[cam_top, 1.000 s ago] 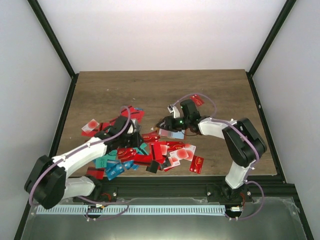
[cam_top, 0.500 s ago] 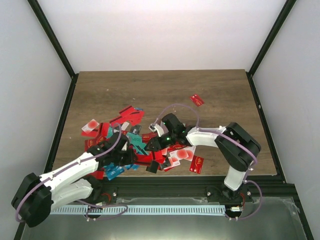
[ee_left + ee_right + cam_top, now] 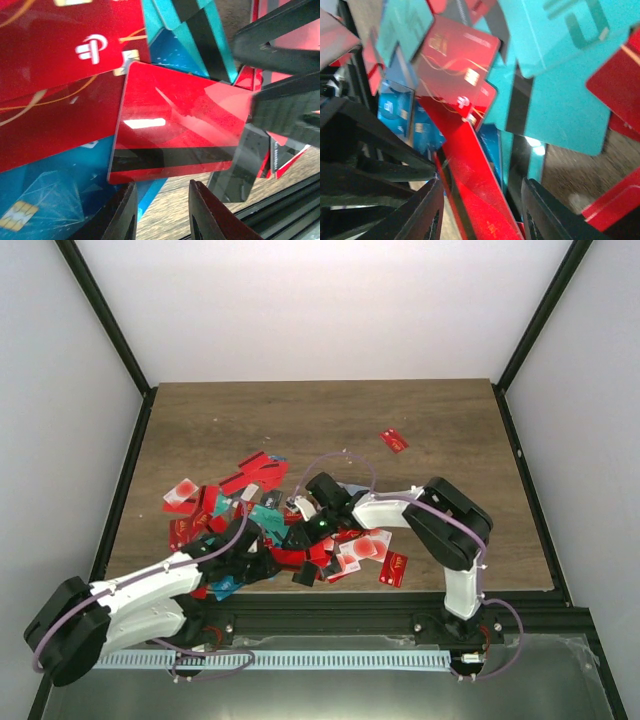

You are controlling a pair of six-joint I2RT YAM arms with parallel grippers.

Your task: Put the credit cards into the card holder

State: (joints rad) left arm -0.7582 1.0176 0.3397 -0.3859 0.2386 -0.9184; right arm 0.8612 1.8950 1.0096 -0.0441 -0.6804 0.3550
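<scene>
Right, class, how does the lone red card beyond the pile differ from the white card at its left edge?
The lone red plastic card shows no circle; the white plastic card bears a red one. The red lies alone; the white touches other cards. Both lie flat.

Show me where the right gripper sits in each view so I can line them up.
Top external: right gripper mid-heap, close to the left gripper.
Right wrist: its own fingers frame the bottom edge.
Left wrist: dark fingers at the right edge, probably its.
Shared landmark: the credit cards heaped under both.
</scene>
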